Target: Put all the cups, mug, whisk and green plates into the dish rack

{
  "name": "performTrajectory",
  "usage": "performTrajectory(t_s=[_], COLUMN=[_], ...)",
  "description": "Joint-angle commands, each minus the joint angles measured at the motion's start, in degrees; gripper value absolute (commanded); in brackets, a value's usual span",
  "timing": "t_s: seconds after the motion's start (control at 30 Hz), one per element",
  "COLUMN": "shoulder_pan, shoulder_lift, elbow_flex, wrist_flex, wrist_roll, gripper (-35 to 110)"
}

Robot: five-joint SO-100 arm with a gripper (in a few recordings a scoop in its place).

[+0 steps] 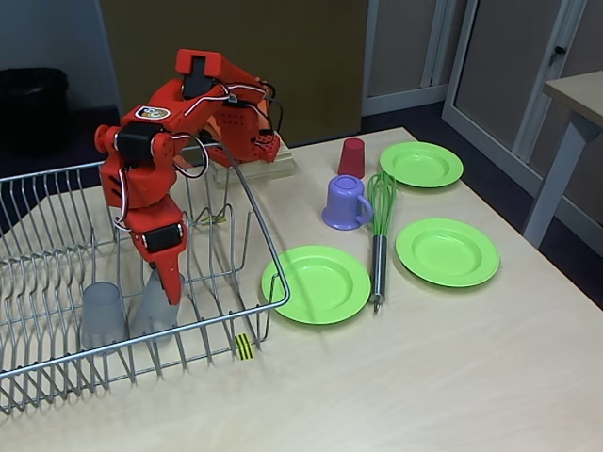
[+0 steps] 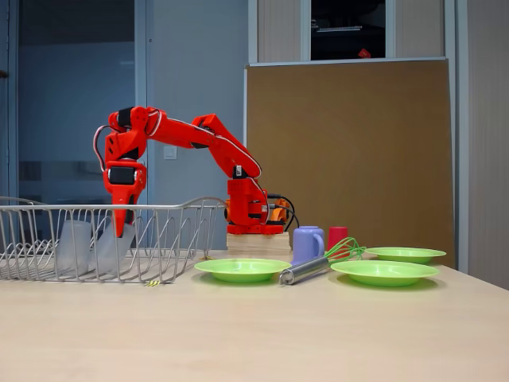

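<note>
Red arm's jaws (image 1: 162,299) reach down into the silver wire dish rack (image 1: 247,193) at the counter's left edge, apparently gripping a translucent grey plastic tumbler (image 1: 151,311) to seat it beside the other grey tumbler (image 1: 102,314). Rest waits mid-counter: lavender handled mug (image 1: 345,201), red tumbler (image 1: 351,157), green-looped whisk (image 1: 380,235), three lime-green plates (image 1: 316,282).

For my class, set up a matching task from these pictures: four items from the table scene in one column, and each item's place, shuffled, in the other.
Column one:
1. grey cups
2. whisk
3. red cup
4. gripper

Column two:
A. on the table, behind the purple mug
B. lowered into the dish rack at a grey cup
C. lying between green plates
D. standing upside down inside the dish rack

Pairs: 1-D, 2-C, 3-A, 4-B
</note>
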Motion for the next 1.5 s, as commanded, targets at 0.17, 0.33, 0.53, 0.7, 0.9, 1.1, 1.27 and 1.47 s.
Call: performTrajectory(t_s=[0.17,0.33,0.53,0.7,0.9,1.1,1.27,1.47], shoulder_pan=[1.41,1.49,1.67,1.76,2.02,0.53,-1.93,-8.53], shoulder_lift=[0.88,0.88,0.88,0.97,2.11,7.82,16.44,30.76], elbow_flex=[-2.02,-3.08,-4.48,-5.54,-5.89,-2.72,2.99,16.79], wrist_flex=[2.72,3.25,3.96,4.22,4.83,6.15,7.12,7.65], wrist_roll=[-1.32,-1.23,-0.88,-0.62,-0.53,-0.44,0.53,7.56], gripper=[23,26,29,29,29,29,28,23])
